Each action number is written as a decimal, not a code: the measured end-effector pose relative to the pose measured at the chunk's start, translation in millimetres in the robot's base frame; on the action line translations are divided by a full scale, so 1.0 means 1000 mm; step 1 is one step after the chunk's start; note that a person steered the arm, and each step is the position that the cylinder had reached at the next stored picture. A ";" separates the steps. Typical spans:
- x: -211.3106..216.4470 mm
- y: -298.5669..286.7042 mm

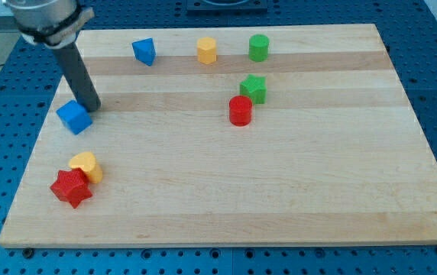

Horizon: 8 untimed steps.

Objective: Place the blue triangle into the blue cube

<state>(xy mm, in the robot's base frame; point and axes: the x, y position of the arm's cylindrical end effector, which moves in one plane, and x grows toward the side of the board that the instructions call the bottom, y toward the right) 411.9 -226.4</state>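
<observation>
Our tip [92, 107]: we are resting the dark rod's lower end on the board just to the view's right of the blue cube, at its upper corner, touching it or very nearly; we cannot tell which.
Our hand: we are carrying no jaws at all, only the straight rod, so nothing is spread, pressed together or pinching.
Blue cube [74, 117]: it is sitting near the wooden board's [295, 191] left edge, and we are using it as our landmark.
Blue triangle [144, 51]: it is lying well apart from the blue cube, toward the view's top and right, near the board's far edge.
Yellow cylinder [207, 50]: it is standing farther right of the cube than the triangle, in the same top row.
Green cylinder [259, 47]: it is standing farther right again.
Green block [254, 88]: it is sitting far right of the cube, slightly higher, touching the red cylinder [240, 111].
Yellow block [85, 166]: it is lying below the cube, touching the red star [71, 188].
</observation>
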 end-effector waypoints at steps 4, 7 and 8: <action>0.018 0.019; -0.086 0.116; -0.086 0.116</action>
<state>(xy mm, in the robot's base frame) 325.6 -110.0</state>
